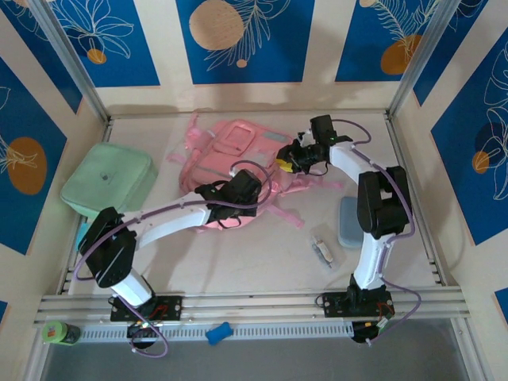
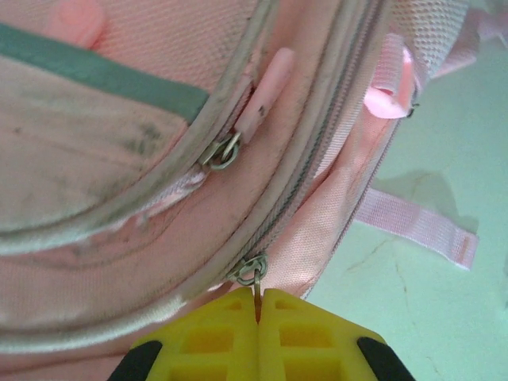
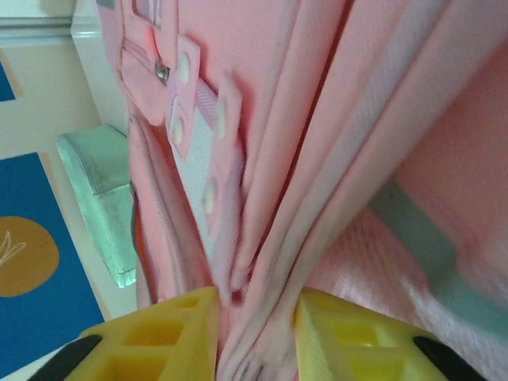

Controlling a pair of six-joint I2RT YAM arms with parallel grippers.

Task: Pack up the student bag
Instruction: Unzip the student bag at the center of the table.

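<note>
Top view
- Bag (image 1: pixel 238 155): lying flat toward the far side of the table (image 1: pixel 254 262), straps trailing off its near edge (everything else here is placed by it).
- Left gripper (image 1: pixel 216 195): reaching low onto the bag's near edge, probably because a zip is running there.
- Right gripper (image 1: pixel 284 165): leaning in at the bag's right side, yellow fingers pointing at the fabric.
- Case (image 1: pixel 107 178): sitting left of the bag, well apart, seemingly waiting to go in.
- Pad (image 1: pixel 349 222): lying right of the bag, near its straps.

Left wrist view
- Left jaws: pressing together on the thin metal tab of a zip pull (image 2: pixel 252 271) at the bag's curved edge.
- Reason: pinching the tab is likely giving a hold for drawing the slider along its track and opening the pocket.
- Second pull (image 2: pixel 266 87): hanging free on the next zip further into the bag.
- Strap (image 2: pixel 417 230): resting on the table just beside the bag.

Right wrist view
- Right jaws: standing spread, a fold of the bag's seam running between them and not visibly being squeezed.
- Reason: probably placed there to stop the bag dragging while the zip is being worked.
- Case: showing beyond the bag's edge.
- Stage: seemingly early, with the zip looking closed and nothing packed yet.
</note>
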